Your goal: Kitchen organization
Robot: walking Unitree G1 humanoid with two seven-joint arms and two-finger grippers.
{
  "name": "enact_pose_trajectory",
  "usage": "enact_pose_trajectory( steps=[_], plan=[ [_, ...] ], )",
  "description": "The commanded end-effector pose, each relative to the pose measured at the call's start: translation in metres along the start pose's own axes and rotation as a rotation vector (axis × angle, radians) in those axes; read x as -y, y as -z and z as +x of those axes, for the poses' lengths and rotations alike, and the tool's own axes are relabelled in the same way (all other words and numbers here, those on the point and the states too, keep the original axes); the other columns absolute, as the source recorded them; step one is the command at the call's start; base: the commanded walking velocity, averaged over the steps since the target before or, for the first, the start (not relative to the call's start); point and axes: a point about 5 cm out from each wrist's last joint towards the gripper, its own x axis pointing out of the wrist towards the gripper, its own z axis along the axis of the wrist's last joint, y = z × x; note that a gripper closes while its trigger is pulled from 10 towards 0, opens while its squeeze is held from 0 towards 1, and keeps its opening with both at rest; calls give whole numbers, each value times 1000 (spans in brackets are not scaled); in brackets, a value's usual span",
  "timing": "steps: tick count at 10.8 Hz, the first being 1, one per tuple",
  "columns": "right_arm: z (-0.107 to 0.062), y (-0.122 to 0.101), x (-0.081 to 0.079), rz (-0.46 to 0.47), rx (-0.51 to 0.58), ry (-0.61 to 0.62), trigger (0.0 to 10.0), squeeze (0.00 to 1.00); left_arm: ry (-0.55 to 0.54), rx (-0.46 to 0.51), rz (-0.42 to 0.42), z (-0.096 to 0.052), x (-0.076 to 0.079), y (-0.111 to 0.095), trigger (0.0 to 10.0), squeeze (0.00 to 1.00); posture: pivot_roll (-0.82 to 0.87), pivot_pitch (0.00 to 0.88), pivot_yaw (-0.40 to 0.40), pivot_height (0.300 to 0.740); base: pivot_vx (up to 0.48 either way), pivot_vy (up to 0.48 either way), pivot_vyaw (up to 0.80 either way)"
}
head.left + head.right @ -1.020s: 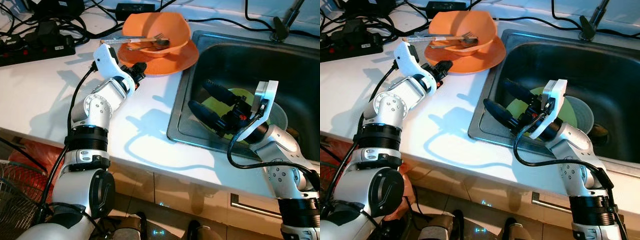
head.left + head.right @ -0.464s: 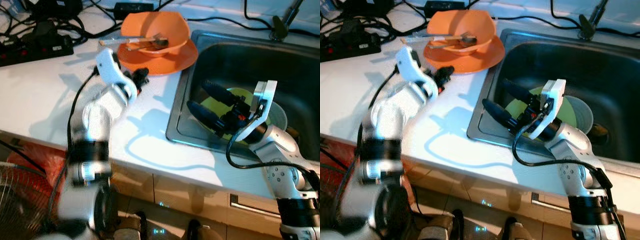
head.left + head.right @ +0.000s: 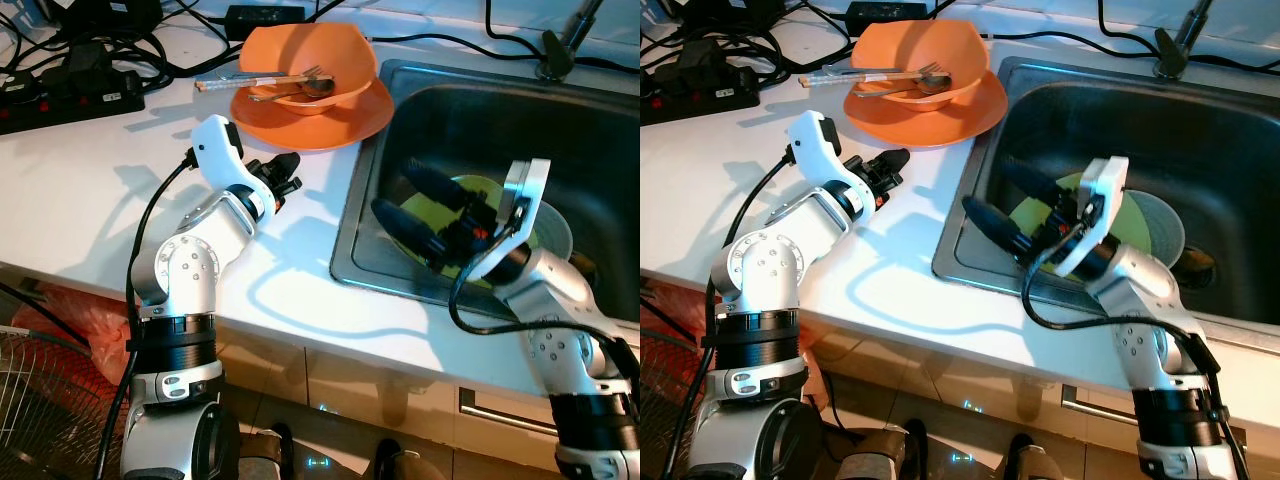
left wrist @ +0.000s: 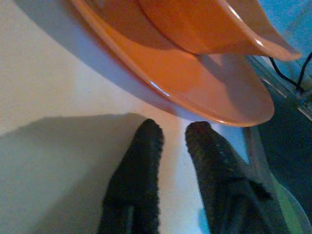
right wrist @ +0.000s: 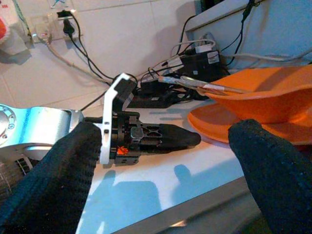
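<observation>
An orange bowl (image 3: 330, 50) holding a fork (image 3: 316, 73) and chopsticks sits on an orange plate (image 3: 345, 122) at the back of the white counter (image 3: 80, 180). My left gripper (image 3: 292, 172) hovers low over the counter just in front of the plate's rim (image 4: 204, 105). Its fingers (image 4: 141, 165) are a narrow gap apart with nothing between them. My right gripper (image 3: 396, 188) stands wide open over the left side of the steel sink (image 3: 355, 215). It holds nothing. Behind it in the basin lie a green plate (image 3: 484, 188) and a grey bowl (image 3: 558, 235).
A black power strip (image 3: 70, 95) and tangled cables lie at the counter's back left. A tap (image 3: 560, 45) stands behind the sink. A wire basket (image 3: 30, 400) and something red (image 3: 60, 320) sit on the floor at the lower left.
My left arm has drawn back toward me, so its gripper has come off the plate's rim and sits a little in front of it. The right gripper has stayed put.
</observation>
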Motion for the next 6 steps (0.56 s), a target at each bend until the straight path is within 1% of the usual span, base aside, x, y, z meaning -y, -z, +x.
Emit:
enact_pose_trajectory(
  steps=[1, 2, 3, 5, 6],
  plan=[
    [0, 1, -2, -11, -6, -15, 10000, 0, -96, -130, 3, 2, -17, 29, 10000, 1000, 123, 222, 39, 740, 0, 0, 0],
    [-1, 1, -2, -12, -7, -15, 10000, 0, -101, -122, -2, 2, -16, 28, 10000, 1000, 116, 216, 39, 740, 0, 0, 0],
    [-1, 0, -2, -15, -7, -14, 10000, 0, -106, -100, -20, 3, -17, 22, 10000, 1000, 113, 214, 39, 740, 0, 0, 0],
    [-1, 0, -2, -17, -7, -14, 10000, 0, -116, -78, -29, 5, -19, 15, 10000, 1000, 113, 209, 41, 740, 0, 0, 0],
    [-1, 0, -2, -17, -6, -15, 10000, 0, -110, -72, -30, 6, -18, 12, 10000, 1000, 113, 208, 42, 740, 0, 0, 0]
  ],
)
